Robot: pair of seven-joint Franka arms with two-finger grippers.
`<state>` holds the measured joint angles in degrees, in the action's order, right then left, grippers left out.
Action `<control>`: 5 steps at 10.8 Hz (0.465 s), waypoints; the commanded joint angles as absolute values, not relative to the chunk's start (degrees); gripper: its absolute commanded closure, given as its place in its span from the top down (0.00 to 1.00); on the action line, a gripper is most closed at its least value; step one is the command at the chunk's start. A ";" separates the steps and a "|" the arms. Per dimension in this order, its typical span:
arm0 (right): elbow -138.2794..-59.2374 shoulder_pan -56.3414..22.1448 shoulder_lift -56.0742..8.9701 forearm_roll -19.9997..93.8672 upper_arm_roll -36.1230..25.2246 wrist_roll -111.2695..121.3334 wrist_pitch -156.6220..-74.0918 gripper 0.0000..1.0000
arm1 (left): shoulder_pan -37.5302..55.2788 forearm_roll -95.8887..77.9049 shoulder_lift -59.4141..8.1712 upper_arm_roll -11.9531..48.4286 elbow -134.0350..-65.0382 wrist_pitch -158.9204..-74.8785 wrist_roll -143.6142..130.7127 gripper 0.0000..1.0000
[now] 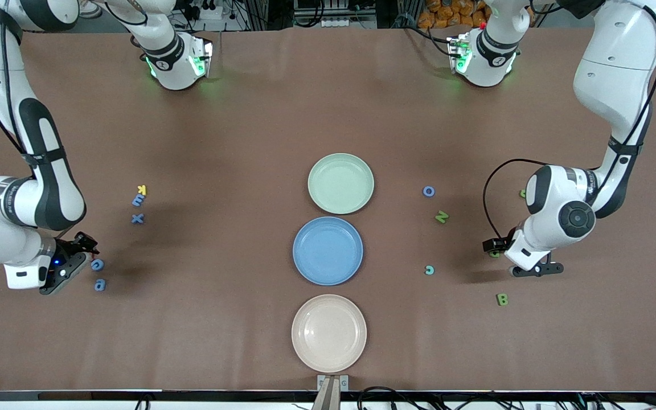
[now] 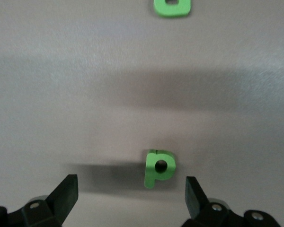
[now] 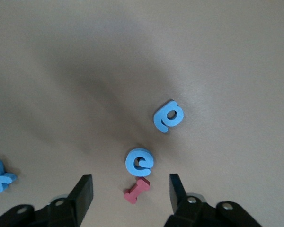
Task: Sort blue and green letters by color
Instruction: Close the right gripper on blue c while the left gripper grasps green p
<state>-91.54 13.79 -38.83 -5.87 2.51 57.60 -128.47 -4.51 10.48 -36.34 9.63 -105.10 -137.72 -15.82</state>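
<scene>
Green p [image 2: 158,168], likely light stiff foam, lies on the table between the spread fingers of the left gripper [image 2: 132,191], best pinched across its stem; right gripper [image 3: 131,194], fingers apart, hovers over the red I [image 3: 137,191] beside blue e [image 3: 140,161].

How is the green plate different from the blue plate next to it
Colour: the green plate is pale mint; the blue plate is a stronger mid blue. Position: the green plate lies farther from the front camera, the blue plate nearer, between the green one and a cream plate. Shared: both are round, shallow, similar in size and hold no letters.
</scene>
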 commanded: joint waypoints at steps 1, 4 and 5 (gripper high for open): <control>-93.95 15.38 -38.76 -5.71 3.52 59.50 -131.83 0.68 | -4.39 13.18 -34.98 9.84 -107.05 -138.69 -18.72 1.00; -95.18 16.25 -38.93 -5.71 3.52 61.70 -134.82 0.67 | -4.57 13.18 -35.33 9.84 -106.96 -138.87 -18.72 1.00; -95.19 16.26 -39.37 -5.71 3.52 61.79 -135.09 0.67 | -4.57 13.18 -35.33 9.84 -106.88 -138.87 -18.63 1.00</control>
